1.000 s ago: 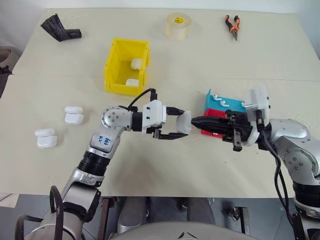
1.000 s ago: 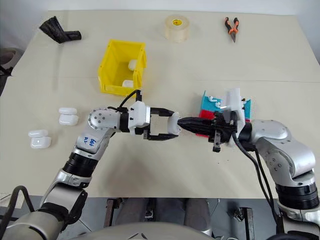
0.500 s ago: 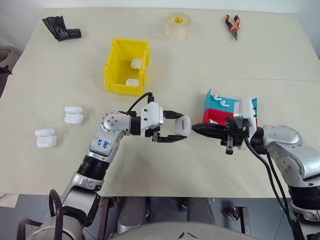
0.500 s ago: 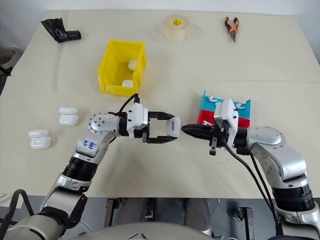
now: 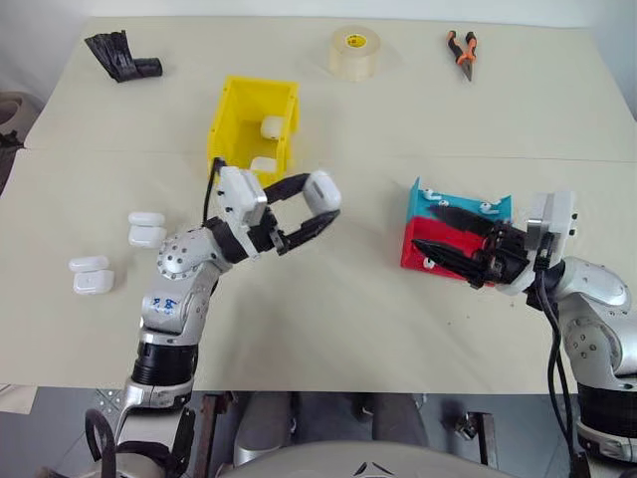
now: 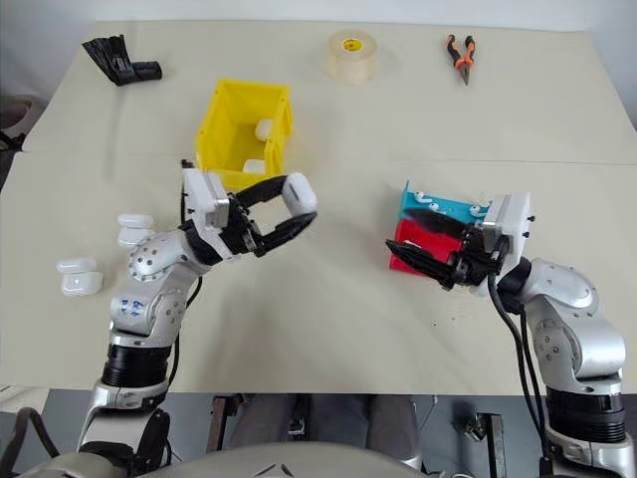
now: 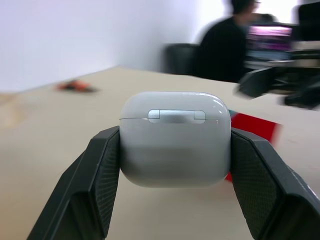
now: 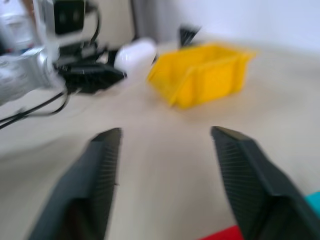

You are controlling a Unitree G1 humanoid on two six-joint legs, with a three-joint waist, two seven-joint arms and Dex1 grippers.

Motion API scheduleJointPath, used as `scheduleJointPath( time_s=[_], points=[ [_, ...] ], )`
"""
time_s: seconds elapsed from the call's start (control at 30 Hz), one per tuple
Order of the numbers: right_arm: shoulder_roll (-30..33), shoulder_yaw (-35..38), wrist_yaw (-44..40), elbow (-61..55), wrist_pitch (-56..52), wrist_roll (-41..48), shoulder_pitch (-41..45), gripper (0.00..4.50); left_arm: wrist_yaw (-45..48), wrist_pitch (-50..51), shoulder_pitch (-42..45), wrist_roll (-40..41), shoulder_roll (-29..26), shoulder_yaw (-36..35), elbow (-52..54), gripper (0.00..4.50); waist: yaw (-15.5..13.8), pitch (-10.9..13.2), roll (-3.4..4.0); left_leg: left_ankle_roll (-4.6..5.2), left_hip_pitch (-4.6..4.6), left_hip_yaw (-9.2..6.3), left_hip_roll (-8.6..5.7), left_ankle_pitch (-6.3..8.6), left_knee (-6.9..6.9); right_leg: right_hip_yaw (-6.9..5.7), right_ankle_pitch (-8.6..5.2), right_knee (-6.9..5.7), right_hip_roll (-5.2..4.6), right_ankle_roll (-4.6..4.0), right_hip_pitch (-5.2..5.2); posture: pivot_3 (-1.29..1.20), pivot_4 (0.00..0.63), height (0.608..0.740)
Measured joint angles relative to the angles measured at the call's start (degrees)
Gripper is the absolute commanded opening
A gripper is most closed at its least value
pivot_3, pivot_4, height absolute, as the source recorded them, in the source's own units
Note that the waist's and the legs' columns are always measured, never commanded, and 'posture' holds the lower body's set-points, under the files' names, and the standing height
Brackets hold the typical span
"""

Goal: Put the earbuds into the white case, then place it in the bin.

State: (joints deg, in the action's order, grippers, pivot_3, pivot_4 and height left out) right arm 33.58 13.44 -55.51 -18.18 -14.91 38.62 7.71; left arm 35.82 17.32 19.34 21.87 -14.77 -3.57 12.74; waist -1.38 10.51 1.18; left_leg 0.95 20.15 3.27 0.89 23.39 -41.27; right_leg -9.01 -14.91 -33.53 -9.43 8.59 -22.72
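The white case is pinched lid-shut between the left gripper's two black fingers, held up in the air just off the near corner of the yellow bin. In the left wrist view you can see the fingers squeezing it from both sides, hinge facing the camera. The bin already has two more white cases sitting in it.

Over on the other side, the right gripper has its fingers spread wide with nothing between them, hovering over the stacked teal tray and red tray. A few loose earbuds are lying on the teal one.

Two spare cases sit open on the table near its left edge. Way at the back there's a roll of tape, orange-handled pliers and some crumpled black thing in the far left corner. A blurry person is seated in the background of the left wrist view.
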Motion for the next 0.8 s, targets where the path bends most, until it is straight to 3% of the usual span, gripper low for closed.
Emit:
scheduleJointPath(
  time_s=[0.07,0.23,0.53,0.7,0.8],
  points=[
    [0.0,0.5,0.1,-0.2,2.4,-1.4,0.4,4.46,-5.0,2.6,-0.7,0.4,0.8,-2.2,1.2,2.81,-0.1,0.0,-0.01,0.0,0.01,-0.02,0.0,0.0,-0.01,-0.02,0.0,-0.01,0.0,0.0,0.0,0.0,0.15,0.74],
    [0.0,0.5,1.5,0.4,4.7,-3.7,1.3,4.46,-16.2,3.8,3.8,-2.2,1.7,-6.3,0.1,2.81,-0.2,0.0,-0.02,0.0,0.01,-0.02,-0.02,0.0,-0.01,-0.03,0.0,-0.01,0.0,0.0,0.01,0.0,0.15,0.74],
    [-0.4,-1.1,1.8,2.0,5.7,-5.5,2.7,4.46,-21.5,1.2,20.8,-7.2,0.0,-7.1,-24.3,2.81,0.0,0.0,-0.03,0.0,0.0,0.04,-0.05,0.0,0.05,-0.06,0.0,0.01,0.01,0.0,0.01,0.0,0.15,0.74],
    [-0.7,-1.8,2.9,1.9,5.7,-5.5,2.5,4.5,-20.0,1.1,23.9,-7.8,-1.5,-6.8,-30.8,4.29,0.1,0.0,-0.03,0.0,-0.01,0.07,-0.05,0.0,0.12,-0.07,0.0,0.02,0.01,0.0,-0.03,0.0,0.15,0.74],
    [-0.8,-1.9,3.5,1.2,5.7,-5.5,2.0,4.5,-18.0,0.9,23.8,-7.8,-2.1,-6.4,-30.8,4.44,0.0,0.0,-0.04,0.0,-0.01,0.07,-0.05,0.0,0.11,-0.07,0.0,0.02,0.01,0.0,-0.03,0.0,0.15,0.74]
  ],
)
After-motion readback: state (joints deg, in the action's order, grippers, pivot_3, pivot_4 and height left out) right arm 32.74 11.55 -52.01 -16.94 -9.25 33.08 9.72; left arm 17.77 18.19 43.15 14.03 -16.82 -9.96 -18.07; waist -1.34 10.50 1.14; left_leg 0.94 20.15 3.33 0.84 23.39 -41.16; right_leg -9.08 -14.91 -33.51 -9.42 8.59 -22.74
